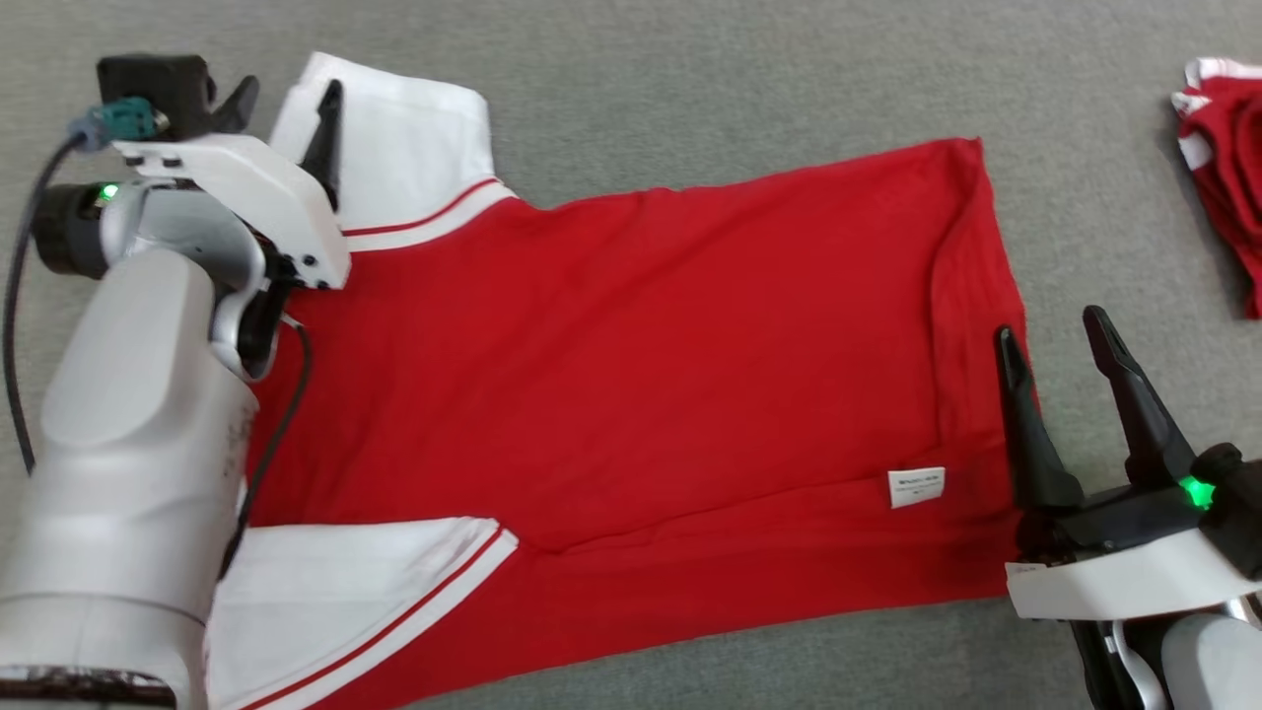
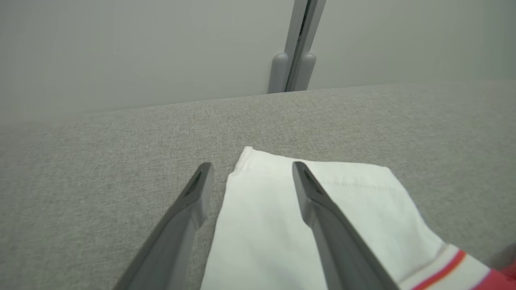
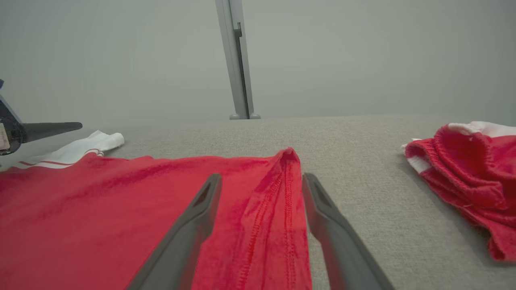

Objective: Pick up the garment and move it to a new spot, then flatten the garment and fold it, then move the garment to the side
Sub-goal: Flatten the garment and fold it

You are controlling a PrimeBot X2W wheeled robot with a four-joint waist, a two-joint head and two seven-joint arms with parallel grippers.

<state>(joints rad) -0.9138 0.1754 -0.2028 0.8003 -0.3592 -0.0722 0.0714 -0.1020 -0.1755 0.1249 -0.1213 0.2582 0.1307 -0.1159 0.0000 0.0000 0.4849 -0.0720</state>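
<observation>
Setting up the fold: left gripper (image 2: 250, 169) spread astride the white sleeve (image 2: 262, 225), right gripper (image 3: 262, 177) spread astride the hem (image 3: 282, 201) of the garment (image 1: 641, 345); next the 2 seemingly must pinch and lift.

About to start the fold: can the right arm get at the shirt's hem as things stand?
Likely yes: the right gripper hangs with jaws open astride the hem of the red shirt, nothing between. The other red garment lies well apart.

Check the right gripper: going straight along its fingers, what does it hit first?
The right gripper likely meets the red shirt's hem first; that bunched edge runs between its open fingers. Beyond lies grey surface. Tip height is unclear.
</observation>
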